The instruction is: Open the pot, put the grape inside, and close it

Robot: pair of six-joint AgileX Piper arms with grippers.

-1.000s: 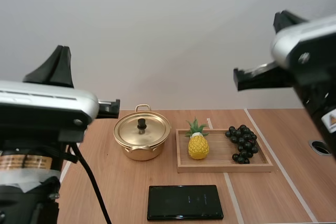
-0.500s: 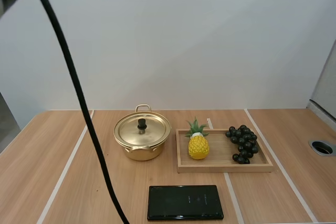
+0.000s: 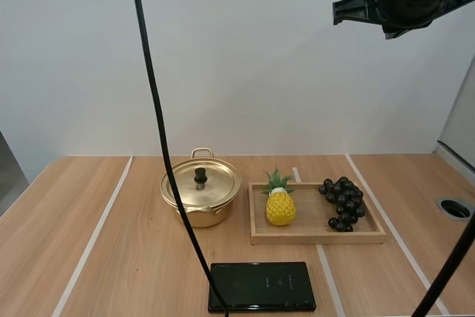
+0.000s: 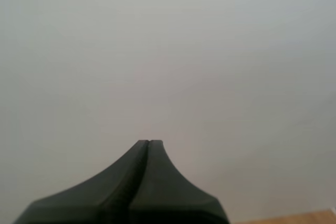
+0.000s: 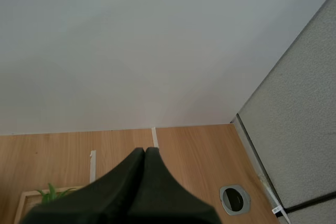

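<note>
At far left, clenched on nothing: left gripper (image 4: 149, 142), both fingers pressed into one dark wedge, aimed at blank wall well above the table. Judged the opening step, with the lid not yet off.

Next along, on the light wooden table (image 3: 111, 257): round gold metal pot (image 3: 200, 211), gold lid (image 3: 214, 185) seated flat, small black knob (image 3: 200, 176) upright at the centre. Come straight down over that knob. Spread the fingers before arriving, close on the knob alone, and lift vertically so as not to drag the pot. Park the lid on bare wood left of the pot, away from the flat black rectangular slab (image 3: 261, 286) lying in front.

Just beside the pot on its right: shallow rectangular wooden tray (image 3: 319, 237), with a yellow toy pineapple (image 3: 279, 208) standing at its left end and the bunch of dark, near-black grapes (image 3: 343, 203) lying at its right end. Approach the grapes from above, clear of the pineapple. Pinch near the top of the bunch, which is probably loose and floppy.

At far right, high above the table: right gripper (image 5: 145, 150), also shut tight on nothing, with a long descent ahead.
</note>
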